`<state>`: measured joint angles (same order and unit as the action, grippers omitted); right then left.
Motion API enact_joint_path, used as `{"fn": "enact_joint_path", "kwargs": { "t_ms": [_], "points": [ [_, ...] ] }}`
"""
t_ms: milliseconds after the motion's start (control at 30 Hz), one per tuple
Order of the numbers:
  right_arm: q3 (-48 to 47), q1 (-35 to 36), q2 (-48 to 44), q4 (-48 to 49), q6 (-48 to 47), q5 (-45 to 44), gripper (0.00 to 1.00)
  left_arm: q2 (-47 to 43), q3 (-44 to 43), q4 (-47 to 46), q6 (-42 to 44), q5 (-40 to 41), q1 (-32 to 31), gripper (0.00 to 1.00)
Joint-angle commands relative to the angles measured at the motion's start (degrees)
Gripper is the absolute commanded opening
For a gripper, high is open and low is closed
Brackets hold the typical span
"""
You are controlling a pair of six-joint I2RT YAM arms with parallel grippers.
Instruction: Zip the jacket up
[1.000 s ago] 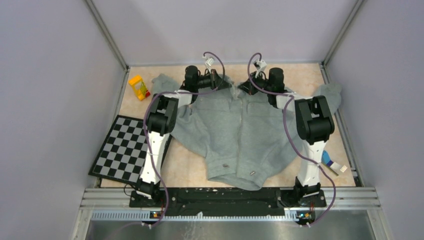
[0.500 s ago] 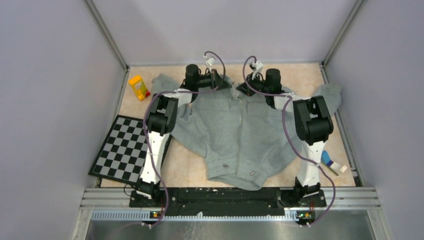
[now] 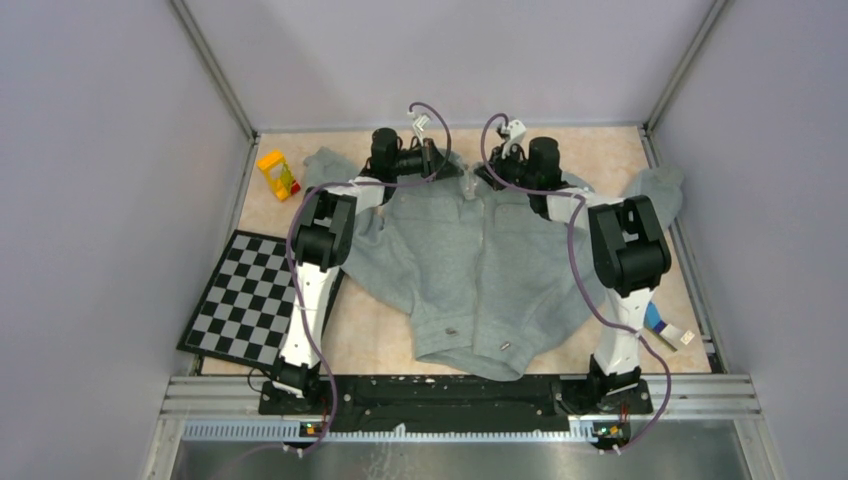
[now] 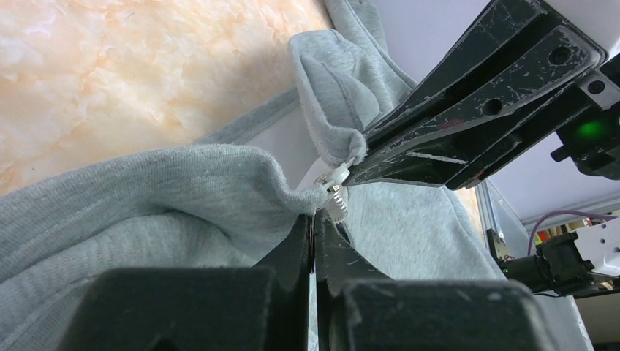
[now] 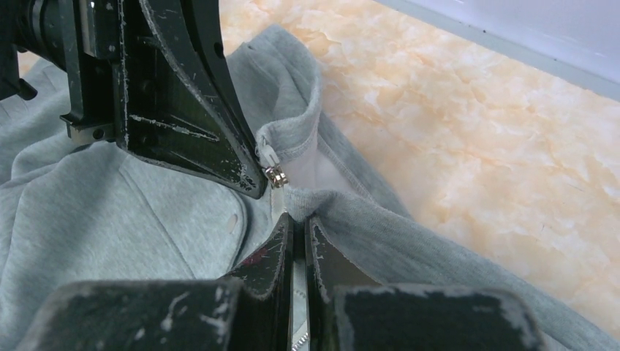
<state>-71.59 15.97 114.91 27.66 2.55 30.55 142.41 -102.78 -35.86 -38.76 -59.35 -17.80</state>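
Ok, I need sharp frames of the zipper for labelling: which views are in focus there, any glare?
Left wrist: zipper fairly crisp, left gripper softly out of focus up close. Right wrist: same, zipper sharp, right gripper blurred. Top: even light, no glare, but zipper on the jacket too small to read.

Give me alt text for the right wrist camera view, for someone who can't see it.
The right gripper, jaws shut, pinches the front edge of the jacket near the bottom hem. Just above it, the left gripper has its tip at the bottom hem, beside a small metal zipper slider. The grey fleece lies on a marbled beige table.
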Motion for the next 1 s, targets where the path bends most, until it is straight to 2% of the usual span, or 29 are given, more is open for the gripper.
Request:
{"fn": "enact_joint_path", "kwargs": {
  "t_ms": [0,967],
  "points": [
    [-0.76,1.06,-3.25,2.32,-1.56,-0.07,0.0,0.99,-2.07,-1.34,0.73,-1.66,-0.39,0.0],
    [-4.32,2.01,-0.46,-0.96,-2.19,-0.49,0.0,1.65,-2.25,-4.04,-1.82,-2.56,-0.46,0.0]
  ]
}}
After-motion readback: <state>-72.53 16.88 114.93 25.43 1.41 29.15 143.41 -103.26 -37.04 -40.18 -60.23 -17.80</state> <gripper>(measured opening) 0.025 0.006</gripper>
